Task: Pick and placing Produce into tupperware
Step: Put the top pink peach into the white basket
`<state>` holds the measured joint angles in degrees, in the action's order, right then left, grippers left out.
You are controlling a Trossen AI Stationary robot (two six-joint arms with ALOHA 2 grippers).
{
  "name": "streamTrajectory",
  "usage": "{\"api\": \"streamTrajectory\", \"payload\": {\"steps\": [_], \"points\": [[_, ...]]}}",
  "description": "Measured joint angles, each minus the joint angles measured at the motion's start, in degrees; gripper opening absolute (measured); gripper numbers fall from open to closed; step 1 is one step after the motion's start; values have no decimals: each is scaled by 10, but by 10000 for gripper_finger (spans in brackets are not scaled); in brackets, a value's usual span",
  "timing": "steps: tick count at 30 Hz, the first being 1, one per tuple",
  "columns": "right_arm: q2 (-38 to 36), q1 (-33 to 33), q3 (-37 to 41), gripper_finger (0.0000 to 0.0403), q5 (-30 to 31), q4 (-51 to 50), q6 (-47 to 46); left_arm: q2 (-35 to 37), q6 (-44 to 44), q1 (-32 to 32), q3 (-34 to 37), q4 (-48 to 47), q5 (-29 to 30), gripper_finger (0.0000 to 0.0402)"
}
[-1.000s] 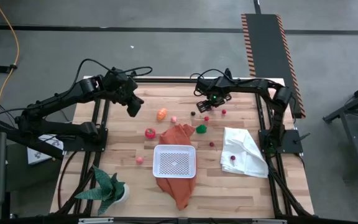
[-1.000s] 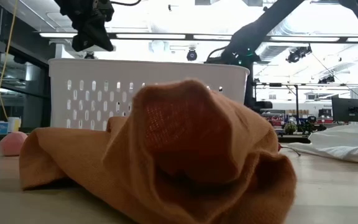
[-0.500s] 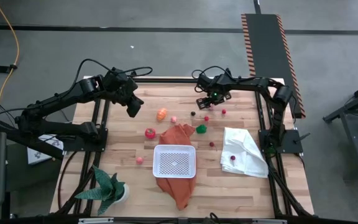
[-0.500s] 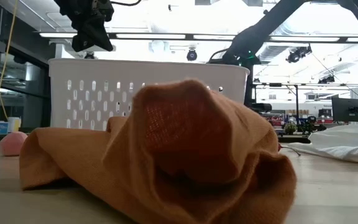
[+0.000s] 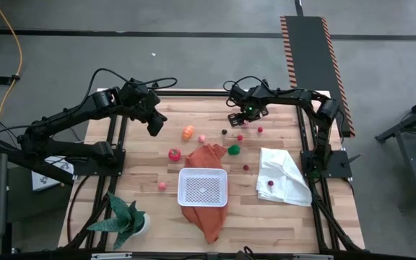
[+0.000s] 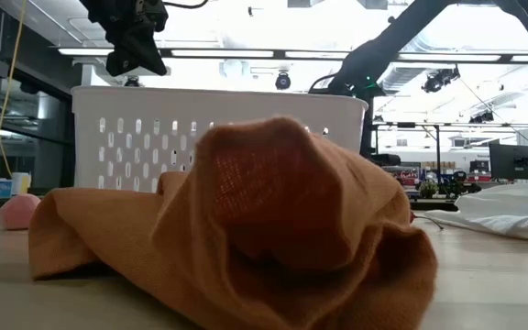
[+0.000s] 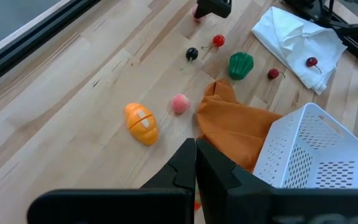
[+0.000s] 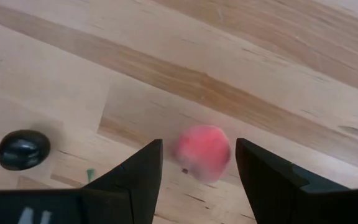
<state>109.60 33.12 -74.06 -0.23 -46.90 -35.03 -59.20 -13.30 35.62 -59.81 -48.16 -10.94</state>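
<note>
Apparently untouched, pink fruit [image 8: 202, 152] sits between right jaws

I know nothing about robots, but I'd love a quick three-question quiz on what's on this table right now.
1. True or false: the white container already holds a toy fruit.
2. What lies between the right gripper's open fingers? A) a green pepper B) a pinkish-red round fruit C) a cloth
3. Fill in: the container rests on an ______ cloth.

Key:
1. False; its dotted base is bare.
2. B; it sits on the wooden table, not yet gripped. The left gripper is shut, hanging above the table near the orange toy.
3. orange
</note>
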Motion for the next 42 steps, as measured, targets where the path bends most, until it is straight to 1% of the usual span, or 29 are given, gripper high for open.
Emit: {"api": "streamTrajectory", "payload": {"steps": [10,22,30,42], "points": [[0,2,0,195,0,-2,-5,0,0,0,0,0,0,1],[14,4,0,195,-18,-5,-5,0,0,0,0,-4,0,1],[15,-1,0,195,-10,-1,-5,0,0,0,0,-5,0,1],[16,3,0,195,-16,0,-10,0,0,0,0,-5,0,1]]}}
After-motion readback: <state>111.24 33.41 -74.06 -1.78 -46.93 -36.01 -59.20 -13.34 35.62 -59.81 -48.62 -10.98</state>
